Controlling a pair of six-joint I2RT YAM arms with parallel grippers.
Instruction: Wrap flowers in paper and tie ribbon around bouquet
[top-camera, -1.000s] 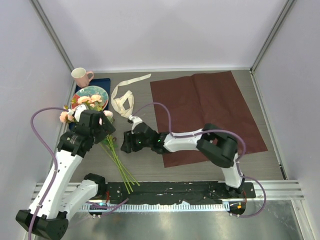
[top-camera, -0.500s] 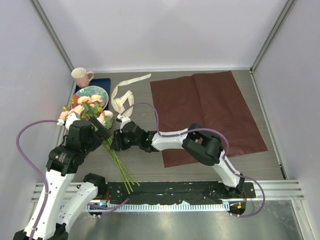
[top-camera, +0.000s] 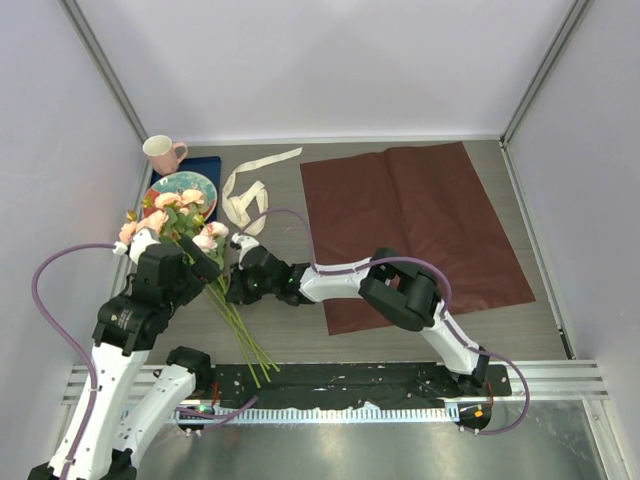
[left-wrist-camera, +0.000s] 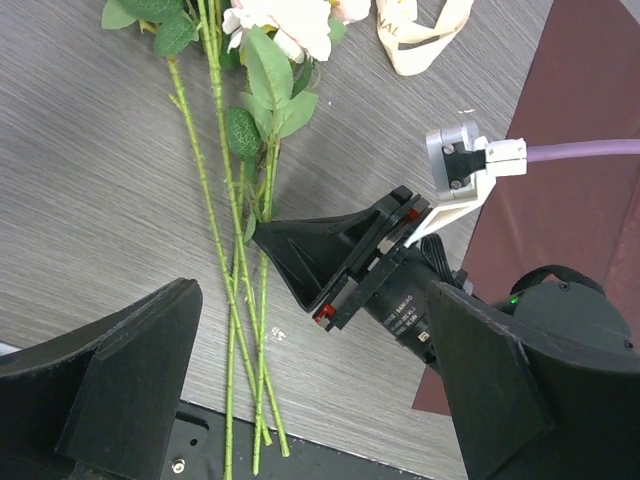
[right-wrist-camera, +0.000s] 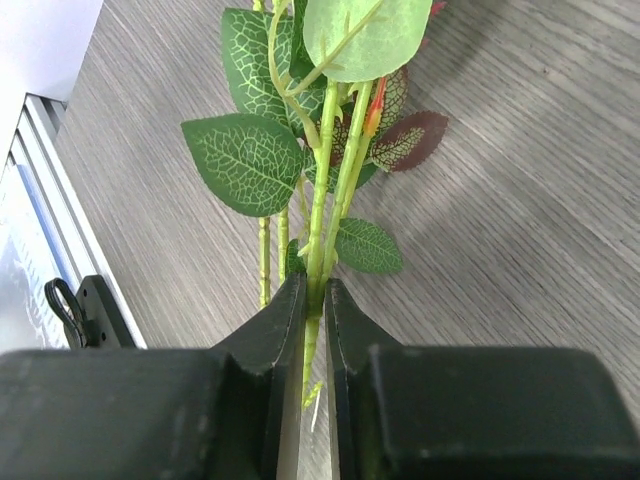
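The right hand (right-wrist-camera: 312, 295) is almost closed and pinches the thin stems of the flowers (top-camera: 182, 212) from the right side. The stems run from the blooms at far left toward the near edge. The left hand (top-camera: 200, 262) hangs wide open and empty above them. The paper (top-camera: 410, 220) lies flat on the tabletop (top-camera: 290, 345), well apart to the right.

Left arm (top-camera: 140, 300) overhangs flowers (top-camera: 180, 215); ribbon (top-camera: 243, 200), plate (top-camera: 190, 183), mug (top-camera: 163, 153) crowd far-left; tabletop (top-camera: 295, 340) passable beside paper (top-camera: 410, 220).
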